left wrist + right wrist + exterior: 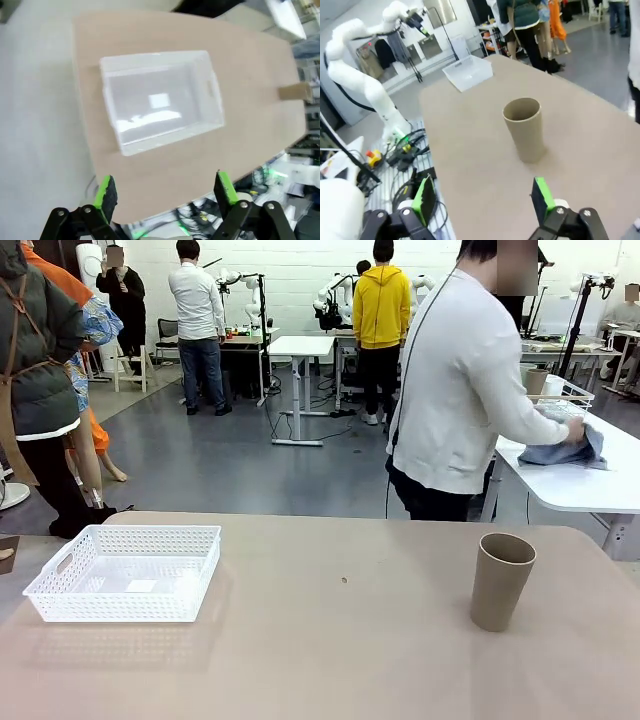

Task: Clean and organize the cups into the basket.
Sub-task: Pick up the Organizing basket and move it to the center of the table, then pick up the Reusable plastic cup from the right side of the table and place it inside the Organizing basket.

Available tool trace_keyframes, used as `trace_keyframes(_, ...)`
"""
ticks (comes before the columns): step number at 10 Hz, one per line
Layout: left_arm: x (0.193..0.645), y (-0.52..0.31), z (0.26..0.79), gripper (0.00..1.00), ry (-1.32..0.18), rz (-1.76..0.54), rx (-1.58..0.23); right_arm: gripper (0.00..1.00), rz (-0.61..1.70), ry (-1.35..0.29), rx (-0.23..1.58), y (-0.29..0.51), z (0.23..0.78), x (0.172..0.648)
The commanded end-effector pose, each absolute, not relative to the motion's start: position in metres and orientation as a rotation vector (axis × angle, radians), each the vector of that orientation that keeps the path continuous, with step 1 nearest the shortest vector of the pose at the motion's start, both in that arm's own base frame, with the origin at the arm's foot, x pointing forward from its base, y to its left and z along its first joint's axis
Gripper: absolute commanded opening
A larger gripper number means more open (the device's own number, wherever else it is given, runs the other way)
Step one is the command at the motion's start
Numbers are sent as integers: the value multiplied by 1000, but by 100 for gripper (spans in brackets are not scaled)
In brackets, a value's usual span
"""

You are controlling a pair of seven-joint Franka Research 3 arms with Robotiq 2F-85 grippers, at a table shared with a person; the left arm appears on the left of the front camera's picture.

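One tan-brown cup (502,580) stands upright, mouth up, on the right of the beige table (330,640). The white mesh basket (130,605) sits at the table's left and holds no cups. In the left wrist view the basket (165,132) lies far below my open left gripper (165,190), and the cup (295,92) shows at the right edge. My open right gripper (483,199) hovers a little short of the cup (524,129), with the basket (470,77) beyond it. Nothing is between either pair of fingers.
A person (460,390) at the far side has turned to a white side table (580,485) on the right and presses a blue-grey cloth (565,448) there. A white wire basket (568,395) stands on that table. My left arm (360,75) rises beyond the table's near edge.
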State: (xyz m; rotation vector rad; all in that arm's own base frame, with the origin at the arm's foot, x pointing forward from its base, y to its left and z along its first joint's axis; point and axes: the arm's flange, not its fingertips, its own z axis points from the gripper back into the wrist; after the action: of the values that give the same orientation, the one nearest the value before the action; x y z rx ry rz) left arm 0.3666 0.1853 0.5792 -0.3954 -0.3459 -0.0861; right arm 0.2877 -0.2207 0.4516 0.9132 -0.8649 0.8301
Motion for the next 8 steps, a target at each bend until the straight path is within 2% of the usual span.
trace_keyframes(1, 367, 141, 552, 100, -318, -56, -182, 100, 845, -873, 884, -222, 450, 286)
trace_keyframes(5, 374, 85, 496, 100, -340, -64, 85, 100, 833, -864, 899, -223, 448, 287)
trace_keyframes(8, 368, 74, 463, 100, -285, -53, 80, 100, 833, -864, 899, -223, 448, 287)
